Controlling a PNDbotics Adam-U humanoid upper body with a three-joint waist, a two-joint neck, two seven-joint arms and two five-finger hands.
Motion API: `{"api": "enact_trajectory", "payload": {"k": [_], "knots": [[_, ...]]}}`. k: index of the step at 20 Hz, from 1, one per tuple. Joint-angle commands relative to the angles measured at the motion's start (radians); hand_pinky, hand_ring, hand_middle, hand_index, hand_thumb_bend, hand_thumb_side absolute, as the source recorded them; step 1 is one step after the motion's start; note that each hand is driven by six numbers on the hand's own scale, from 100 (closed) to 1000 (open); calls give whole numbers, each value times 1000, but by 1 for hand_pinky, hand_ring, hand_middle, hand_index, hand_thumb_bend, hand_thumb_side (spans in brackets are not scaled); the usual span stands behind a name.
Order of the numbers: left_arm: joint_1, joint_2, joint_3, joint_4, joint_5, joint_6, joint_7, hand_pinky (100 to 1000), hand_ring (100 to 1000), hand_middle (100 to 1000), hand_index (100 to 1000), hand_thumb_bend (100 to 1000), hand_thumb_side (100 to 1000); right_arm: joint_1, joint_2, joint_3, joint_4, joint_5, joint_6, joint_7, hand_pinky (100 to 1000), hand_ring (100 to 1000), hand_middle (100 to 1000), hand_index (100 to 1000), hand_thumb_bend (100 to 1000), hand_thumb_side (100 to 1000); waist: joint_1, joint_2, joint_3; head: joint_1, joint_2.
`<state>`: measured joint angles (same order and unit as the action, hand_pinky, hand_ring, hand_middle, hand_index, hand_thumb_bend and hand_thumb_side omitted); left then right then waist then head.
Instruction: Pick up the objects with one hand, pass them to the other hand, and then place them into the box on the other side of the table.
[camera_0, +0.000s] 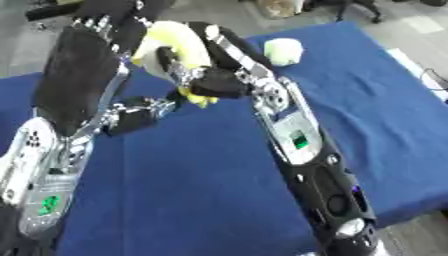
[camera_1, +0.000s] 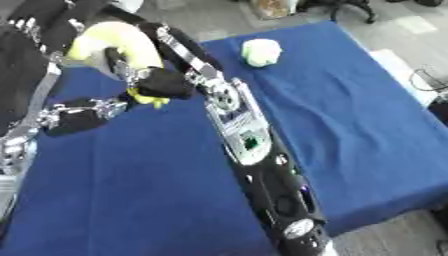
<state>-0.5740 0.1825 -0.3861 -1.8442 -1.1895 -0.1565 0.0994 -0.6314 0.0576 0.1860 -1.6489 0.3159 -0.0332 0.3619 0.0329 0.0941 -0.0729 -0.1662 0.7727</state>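
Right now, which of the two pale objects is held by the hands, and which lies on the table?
The curved yellow object is held up between both hands; the pale green object lies alone on the blue table.

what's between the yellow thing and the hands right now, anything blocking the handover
Nothing visible. The yellow object is held up above the blue table, the right hand curled round it and the left hand right beside it. The pale green object lies apart on the far side. No box shows.

Your robot: two arms, black shells over silver joints with round screw holes, a small green-lit panel on each forearm, and a left hand (camera_0: 83, 75) and right hand (camera_0: 214, 82) of black fingers with silver links.
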Motion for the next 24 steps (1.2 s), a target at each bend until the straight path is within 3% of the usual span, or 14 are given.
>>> {"api": "enact_trajectory", "payload": {"k": [1, 10, 12, 17, 20, 23, 24], "knots": [[-18, 2, -2, 7, -9, -13, -27, 855, 812, 802, 946, 732, 100, -7, 3, 10, -27, -16, -2, 15, 639, 347, 161, 400, 100, 449, 6, -11, 0, 21, -3], [7, 8, 7, 33, -14, 11, -26, 847, 800, 781, 928, 666, 100, 6, -1, 23, -23, -24, -2, 36, 638, 343, 157, 398, 100, 442, 3, -5, 1, 158, -3], [13, 10, 9, 35, -7, 17, -15, 836, 787, 762, 910, 615, 100, 11, -2, 25, -19, -24, -2, 40, 637, 343, 157, 398, 100, 438, 2, -3, 2, 182, -3], [21, 16, 11, 39, 13, 20, 9, 817, 752, 710, 866, 538, 100, 17, -6, 28, -6, -18, 0, 46, 631, 338, 151, 394, 100, 431, -2, -1, 5, 200, -3], [20, 17, 12, 40, 20, 17, 14, 776, 682, 640, 814, 466, 100, 18, -9, 29, -4, -17, -1, 50, 632, 340, 154, 397, 100, 430, -3, -1, 5, 197, -3], [20, 17, 12, 39, 23, 14, 15, 776, 682, 640, 814, 466, 100, 19, -9, 29, -3, -17, -1, 51, 632, 340, 154, 397, 100, 430, -4, -1, 5, 195, -3], [19, 17, 12, 38, 23, 13, 16, 667, 521, 471, 677, 100, 100, 19, -9, 29, -3, -18, -1, 52, 635, 346, 169, 411, 100, 427, -4, -1, 5, 193, -3]]}}
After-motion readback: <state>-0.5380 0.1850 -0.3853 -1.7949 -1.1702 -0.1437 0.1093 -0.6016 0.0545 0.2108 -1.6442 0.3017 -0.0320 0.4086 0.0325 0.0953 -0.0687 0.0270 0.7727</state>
